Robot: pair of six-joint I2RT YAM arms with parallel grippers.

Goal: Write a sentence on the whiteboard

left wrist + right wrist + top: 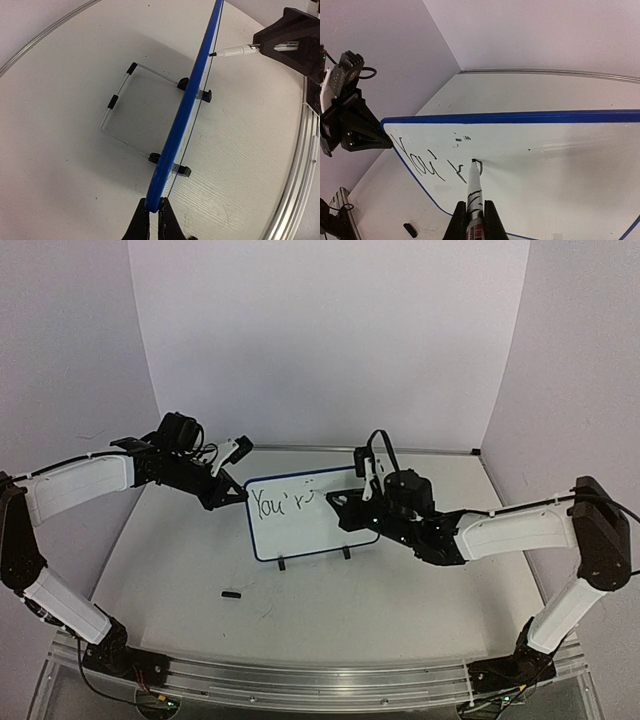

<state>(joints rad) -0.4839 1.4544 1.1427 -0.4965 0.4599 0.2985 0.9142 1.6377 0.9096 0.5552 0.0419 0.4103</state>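
- My right tool is clamped on a marker pen, its tip touching the whiteboard.
- My left tool pinches the board's blue upper-left corner.
- The board stands upright mid-bench; the sentence reads "You'r".

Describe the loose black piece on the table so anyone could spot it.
Find the blue-framed whiteboard standing mid-table. Toward the near edge, off its left corner, a short black piece lies flat on the tabletop. Unlike the board's black feet, it lies alone.
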